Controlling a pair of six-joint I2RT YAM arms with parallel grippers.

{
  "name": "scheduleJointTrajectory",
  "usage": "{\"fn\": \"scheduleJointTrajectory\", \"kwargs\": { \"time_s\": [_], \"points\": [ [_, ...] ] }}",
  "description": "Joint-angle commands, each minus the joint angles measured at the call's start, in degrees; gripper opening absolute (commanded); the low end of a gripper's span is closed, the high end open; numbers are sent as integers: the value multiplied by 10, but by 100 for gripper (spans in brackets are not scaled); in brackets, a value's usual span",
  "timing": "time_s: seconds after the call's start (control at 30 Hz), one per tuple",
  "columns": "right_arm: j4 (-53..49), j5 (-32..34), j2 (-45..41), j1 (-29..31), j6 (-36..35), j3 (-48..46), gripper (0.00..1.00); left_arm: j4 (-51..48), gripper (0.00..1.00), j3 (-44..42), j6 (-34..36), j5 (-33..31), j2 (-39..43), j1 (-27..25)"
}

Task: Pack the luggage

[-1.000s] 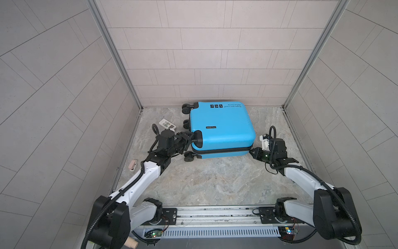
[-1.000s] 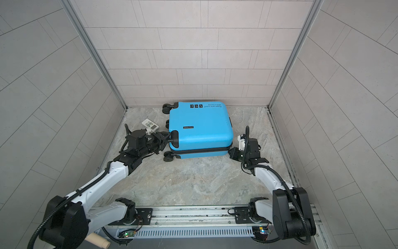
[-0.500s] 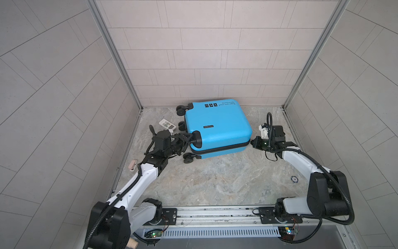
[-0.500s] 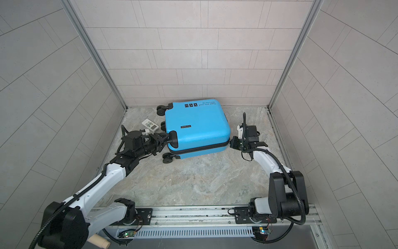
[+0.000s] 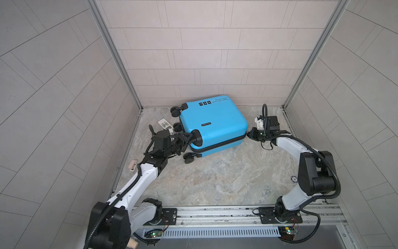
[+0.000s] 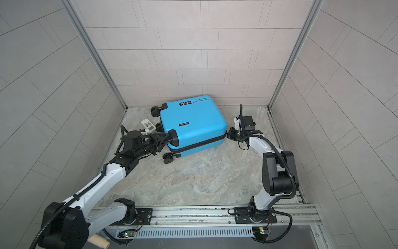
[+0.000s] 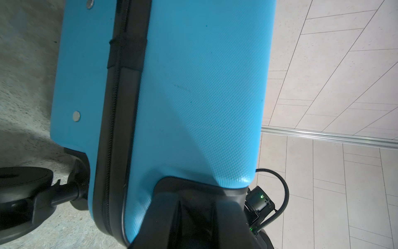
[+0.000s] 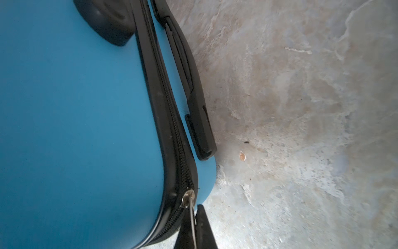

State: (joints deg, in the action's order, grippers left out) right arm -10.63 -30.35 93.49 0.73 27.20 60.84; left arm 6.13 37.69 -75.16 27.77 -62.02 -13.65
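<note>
The blue luggage lies flat and closed near the back wall, turned at an angle. My left gripper is shut on the black wheel housing at its front left corner. In the left wrist view the blue shell and black zipper band take up the middle of the frame. My right gripper is at the right corner, shut on the thin metal zipper pull. The pull hangs from the slider. The black handle lies along the side.
A white tag lies on the stone floor left of the luggage. A small round chip sits by the right arm, and a pinkish object by the left wall. Tiled walls close in on three sides. The arm rail runs along the front.
The luggage has swung so its right end is nearer the back wall, and it has slid a little left. My right gripper has moved back with the zipper pull. My left gripper kept its hold.
</note>
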Motion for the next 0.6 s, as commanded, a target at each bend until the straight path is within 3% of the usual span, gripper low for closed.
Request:
{"fn": "scheduleJointTrajectory", "kwargs": {
  "time_s": [0.0, 0.2, 0.57],
  "points": [
    [82, 119, 28, -56, 55, 40, 0, -17, 0, 4, 55, -61, 22, 31],
    [90, 103, -14, -58, 69, 28, 0, -17, 0, 13, 66, -45, 11, 33],
    [84, 109, -165, -60, 57, -119, 0, -75, 0, 58, 129, 15, -4, 39]
  ]
}}
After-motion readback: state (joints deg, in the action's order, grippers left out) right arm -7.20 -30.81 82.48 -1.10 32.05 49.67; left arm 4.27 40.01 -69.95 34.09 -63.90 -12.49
